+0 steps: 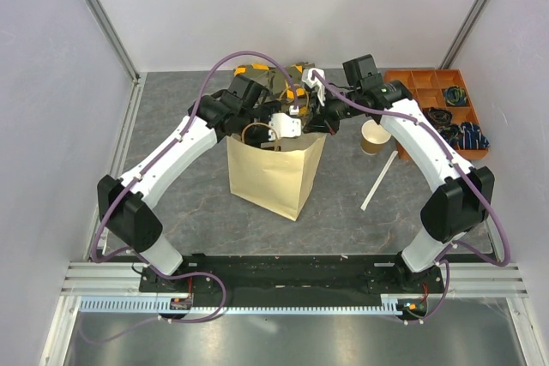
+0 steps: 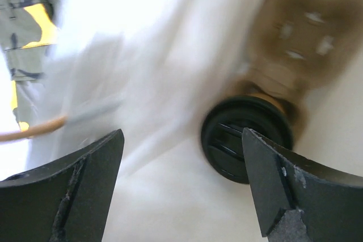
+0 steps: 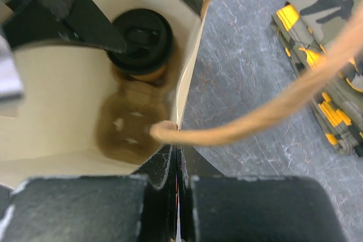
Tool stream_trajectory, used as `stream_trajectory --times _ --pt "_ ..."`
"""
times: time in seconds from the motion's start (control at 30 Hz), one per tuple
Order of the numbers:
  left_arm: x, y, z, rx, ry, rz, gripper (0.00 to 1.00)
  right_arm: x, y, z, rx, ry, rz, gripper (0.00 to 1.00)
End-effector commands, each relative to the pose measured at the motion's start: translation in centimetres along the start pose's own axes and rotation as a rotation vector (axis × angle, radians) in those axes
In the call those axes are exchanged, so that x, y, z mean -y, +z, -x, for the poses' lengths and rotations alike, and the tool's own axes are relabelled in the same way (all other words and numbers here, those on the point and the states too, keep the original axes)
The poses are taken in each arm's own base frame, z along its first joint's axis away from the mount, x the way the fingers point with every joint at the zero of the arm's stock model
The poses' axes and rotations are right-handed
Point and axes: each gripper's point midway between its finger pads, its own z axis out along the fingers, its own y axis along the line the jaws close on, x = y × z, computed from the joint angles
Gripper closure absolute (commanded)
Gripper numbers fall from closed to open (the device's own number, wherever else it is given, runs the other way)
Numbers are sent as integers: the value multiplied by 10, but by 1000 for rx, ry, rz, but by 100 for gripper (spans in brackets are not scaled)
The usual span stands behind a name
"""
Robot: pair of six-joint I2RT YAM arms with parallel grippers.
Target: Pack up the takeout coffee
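While our right gripper (image 3: 177, 165) pinched the rim of the paper bag (image 1: 274, 173), we held our left gripper (image 2: 181, 140) spread wide above the takeout coffee (image 2: 247, 140), which stood inside that bag.

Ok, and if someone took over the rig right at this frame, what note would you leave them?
Left gripper: open, lowered into the paper bag, fingers spread over the takeout coffee.
Right gripper: shut on the bag's rim, holding the mouth open.
Coffee: upright at the bottom of the bag, apparently seated in the pulp carrier, whose other hole is empty.
Done: cup is in the bag.
Left: lift the left arm out, then release the rim.
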Motion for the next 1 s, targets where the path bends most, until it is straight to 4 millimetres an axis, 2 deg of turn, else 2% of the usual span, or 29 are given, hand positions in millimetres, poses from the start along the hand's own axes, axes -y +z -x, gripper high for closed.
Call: stream_trajectory --times 0.0,0.33,0.47,0.53,0.57,0.97 --pt "-15 -24 22 77 -30 70 12 -7 -6 -2 -11 -41 -3 100" --pt "-17 -24 25 89 -44 77 29 -9 -8 2 5 -72 -24 100" --pt "-17 -25 25 90 -52 82 44 -11 -9 7 15 -90 -24 100" --pt "-17 -25 25 92 -55 86 46 -12 -10 8 18 -106 -26 100" --pt "-18 -27 26 97 -56 91 50 -13 -9 8 19 -117 -28 100" --pt "-28 -48 43 162 -87 166 55 -13 -13 12 39 -179 -72 100"
